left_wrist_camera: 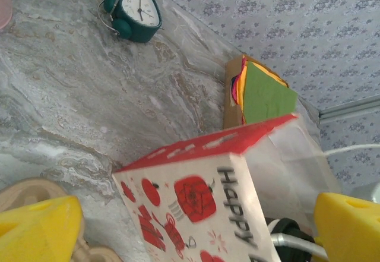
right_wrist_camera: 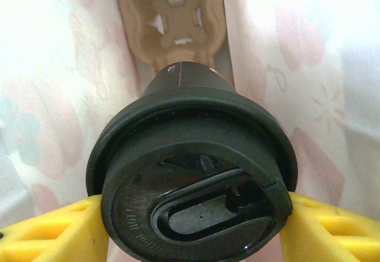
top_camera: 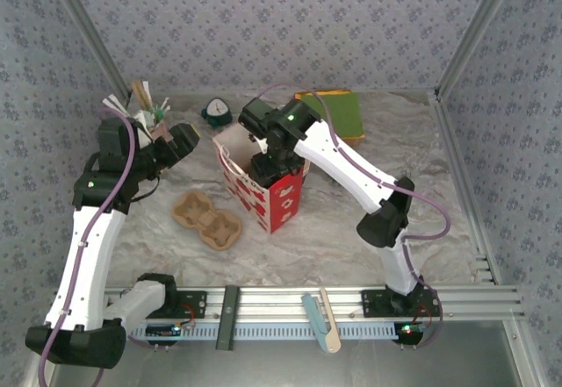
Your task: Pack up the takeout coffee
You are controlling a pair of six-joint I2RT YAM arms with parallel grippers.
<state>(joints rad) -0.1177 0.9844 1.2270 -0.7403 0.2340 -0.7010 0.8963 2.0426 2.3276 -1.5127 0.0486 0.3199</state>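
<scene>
A takeout coffee cup (right_wrist_camera: 190,179), dark with a round black lid, hangs inside the red-and-white gift bag (top_camera: 263,189), and my right gripper (right_wrist_camera: 193,226) is shut on it just under the lid. Below the cup, at the bag's bottom, lies a brown cardboard carrier (right_wrist_camera: 172,18). From above, my right gripper (top_camera: 272,169) reaches down into the bag's mouth. My left gripper (top_camera: 180,141) hovers open and holding nothing to the left of the bag (left_wrist_camera: 196,185), its yellow fingers (left_wrist_camera: 41,226) spread wide.
A second cardboard carrier (top_camera: 207,220) lies on the table left of the bag. At the back stand a teal alarm clock (top_camera: 216,111), a stack of coloured paper (top_camera: 338,111) and a pink cup of straws (top_camera: 145,106). Patterned walls close in three sides.
</scene>
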